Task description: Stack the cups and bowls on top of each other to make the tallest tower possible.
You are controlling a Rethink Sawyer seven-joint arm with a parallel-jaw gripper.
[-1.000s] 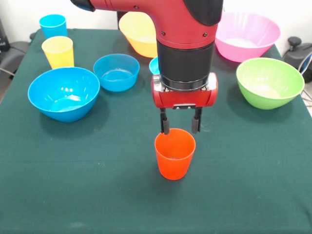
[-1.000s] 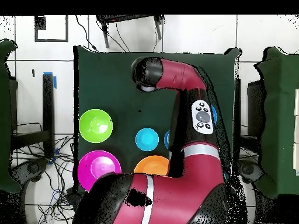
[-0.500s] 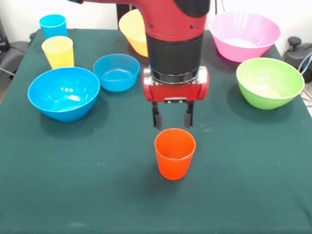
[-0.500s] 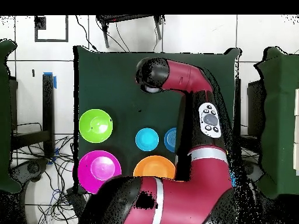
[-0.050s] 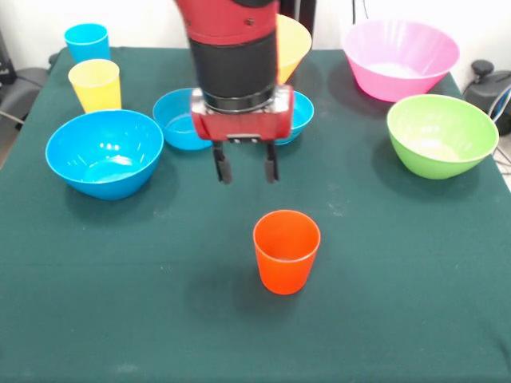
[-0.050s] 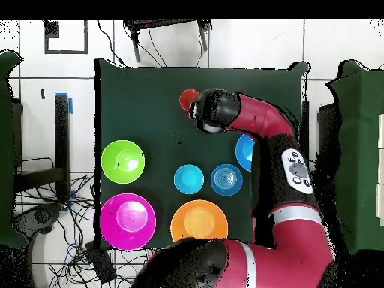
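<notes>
The orange-red cup (image 5: 287, 251) stands upright and alone near the table's middle, and shows from above as the orange-red cup (image 6: 187, 98). My gripper (image 5: 245, 170) hangs open and empty above the cloth, up and to the left of that cup and clear of it. A yellow cup (image 5: 95, 84) and a sky blue cup (image 5: 86, 40) stand at the far left. The bowls sit apart: large blue (image 5: 104, 152), two small blue (image 5: 180, 120) (image 5: 299, 114), yellow-orange (image 5: 292, 44) partly behind the arm, pink (image 5: 399, 57) and green (image 5: 441, 134). No tower is in view.
From above, the green bowl (image 6: 122, 161), pink bowl (image 6: 127, 220), orange bowl (image 6: 199, 220) and two small blue bowls (image 6: 188, 179) (image 6: 226, 179) lie apart on the green tablecloth (image 6: 142, 97). The arm (image 6: 255, 127) covers part of another blue bowl (image 6: 243, 152).
My gripper has lifted away from the orange-red cup's rim and swung left and back in the front view, still open. The cup stayed where it was.
</notes>
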